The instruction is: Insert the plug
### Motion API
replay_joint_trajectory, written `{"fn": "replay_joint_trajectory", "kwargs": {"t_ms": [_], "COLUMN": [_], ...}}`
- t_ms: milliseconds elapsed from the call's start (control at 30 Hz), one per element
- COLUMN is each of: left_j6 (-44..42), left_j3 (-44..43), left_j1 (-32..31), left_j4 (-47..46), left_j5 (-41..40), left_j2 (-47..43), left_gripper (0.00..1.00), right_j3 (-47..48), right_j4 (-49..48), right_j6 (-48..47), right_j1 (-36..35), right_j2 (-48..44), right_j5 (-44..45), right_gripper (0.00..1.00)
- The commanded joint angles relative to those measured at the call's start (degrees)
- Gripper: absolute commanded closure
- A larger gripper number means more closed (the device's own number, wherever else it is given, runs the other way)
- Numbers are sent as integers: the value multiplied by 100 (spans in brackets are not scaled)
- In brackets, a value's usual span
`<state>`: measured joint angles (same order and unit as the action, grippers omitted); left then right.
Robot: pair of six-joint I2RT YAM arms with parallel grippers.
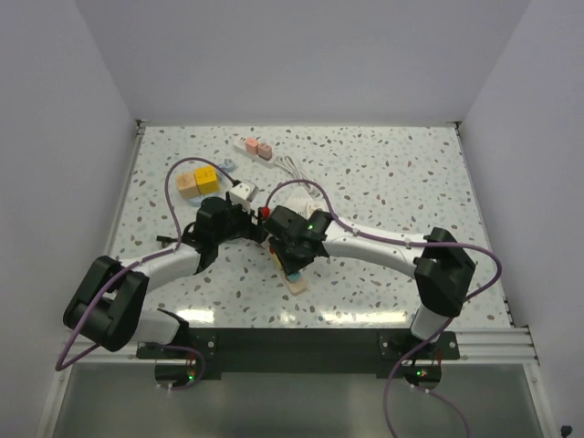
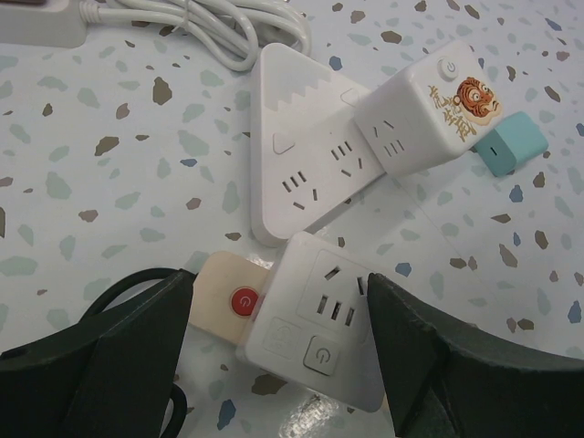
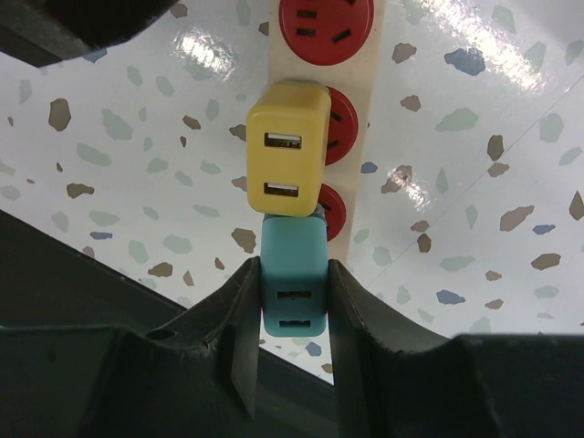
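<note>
Teal plug [image 3: 293, 274] clamped in my R jaws, touching yellow plug [image 3: 288, 146] ahead. Long axis runs along beige strip [image 3: 372, 100]. Free red socket [image 3: 334, 212] just ahead-right, partly hidden. L jaws apart, flanking white adaptor [image 2: 319, 319]. R arm nearer.

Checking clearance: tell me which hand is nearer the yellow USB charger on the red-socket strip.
Right. The right hand grips a teal charger beside the yellow USB charger; the left hand straddles a white cube socket at the strip's switch end.
</note>
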<state>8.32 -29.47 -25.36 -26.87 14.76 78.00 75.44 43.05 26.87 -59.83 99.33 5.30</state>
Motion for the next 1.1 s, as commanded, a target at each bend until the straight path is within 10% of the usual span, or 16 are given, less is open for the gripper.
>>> {"fn": "replay_joint_trajectory", "kwargs": {"t_ms": [0,1067], "left_j6": [-155,-164], "left_j3": [-217,-234], "left_j1": [-56,-65], "left_j4": [-28,-2], "left_j5": [132,132], "left_j2": [49,102], "left_gripper": [18,18], "right_j3": [102,-1224], "right_j4": [-68,-631], "right_j6": [-314,424], "right_j1": [-283,-705], "right_j2": [341,-27], "right_j5": [453,964], "right_gripper": [100,100]}}
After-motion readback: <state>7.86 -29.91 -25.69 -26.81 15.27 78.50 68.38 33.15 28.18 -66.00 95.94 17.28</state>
